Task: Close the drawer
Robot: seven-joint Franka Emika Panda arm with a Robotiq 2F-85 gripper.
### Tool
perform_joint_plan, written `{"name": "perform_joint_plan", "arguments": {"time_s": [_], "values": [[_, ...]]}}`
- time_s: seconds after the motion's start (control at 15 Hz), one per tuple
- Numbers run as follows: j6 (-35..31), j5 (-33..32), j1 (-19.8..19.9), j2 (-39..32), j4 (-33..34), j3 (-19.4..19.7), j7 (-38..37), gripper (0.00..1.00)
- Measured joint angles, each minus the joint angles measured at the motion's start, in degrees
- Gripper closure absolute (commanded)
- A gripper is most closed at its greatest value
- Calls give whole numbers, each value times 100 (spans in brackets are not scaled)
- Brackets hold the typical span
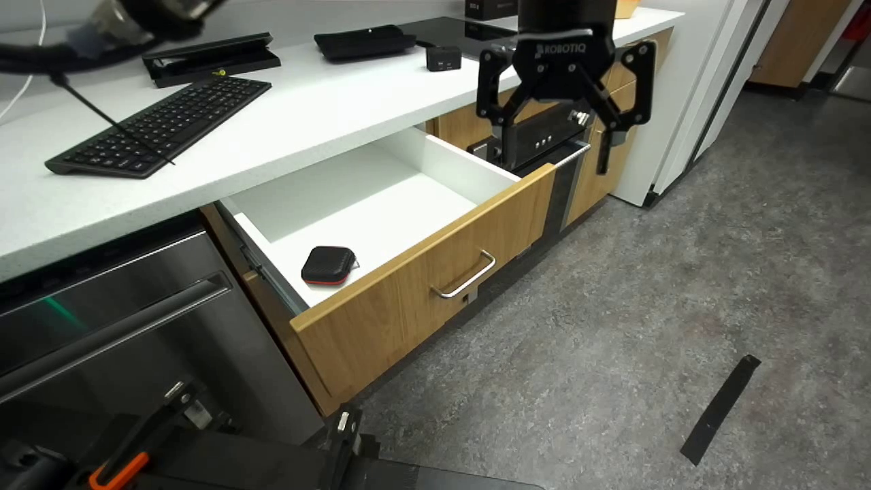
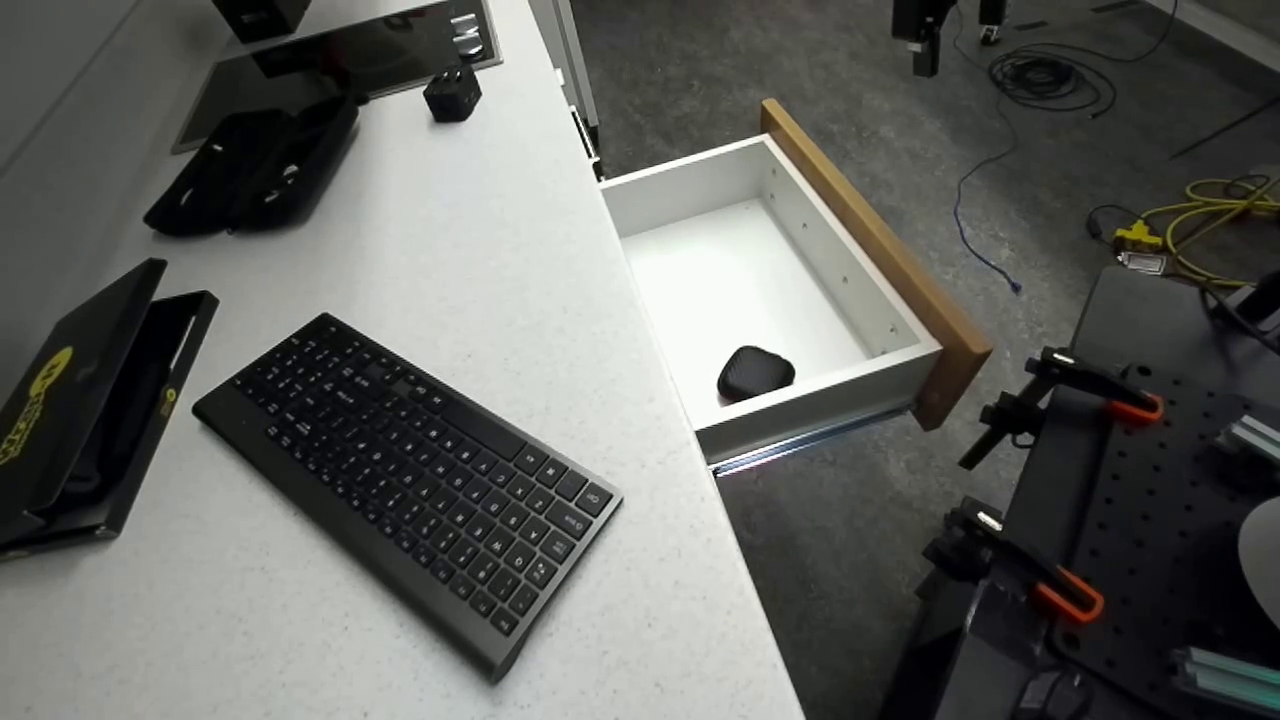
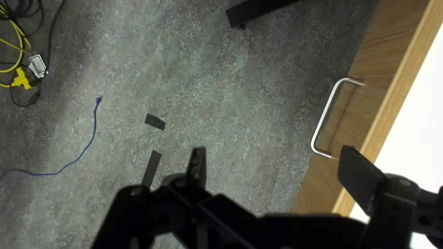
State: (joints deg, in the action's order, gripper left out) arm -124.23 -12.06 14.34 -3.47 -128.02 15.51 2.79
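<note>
The drawer [image 1: 388, 320] stands pulled open below the counter, with its oak front, silver bar handle [image 1: 469, 279] and white interior in view. It also shows open in an exterior view [image 2: 875, 240] and at the right of the wrist view [image 3: 363, 114]. A small black case [image 1: 328, 264] lies inside it, also in an exterior view [image 2: 757, 373]. My gripper [image 1: 554, 160] is open and empty, raised above the drawer's far end. It shows at the top edge in an exterior view [image 2: 957, 35]. In the wrist view my fingers [image 3: 273, 155] are wide apart, one overlapping the drawer's top edge.
The white counter [image 1: 381, 109] overhangs the drawer and carries a keyboard [image 1: 163, 126] and black boxes. A steel appliance [image 1: 136, 327] adjoins the drawer on the near side, a black oven [image 1: 544, 139] on the far side. Clamps [image 2: 1070, 595] sit on the robot's base table.
</note>
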Motion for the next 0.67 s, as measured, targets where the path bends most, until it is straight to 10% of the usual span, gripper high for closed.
{"name": "perform_joint_plan", "arguments": {"time_s": [0.67], "values": [[-531, 0, 182, -580, 10, 215, -172, 0]]}}
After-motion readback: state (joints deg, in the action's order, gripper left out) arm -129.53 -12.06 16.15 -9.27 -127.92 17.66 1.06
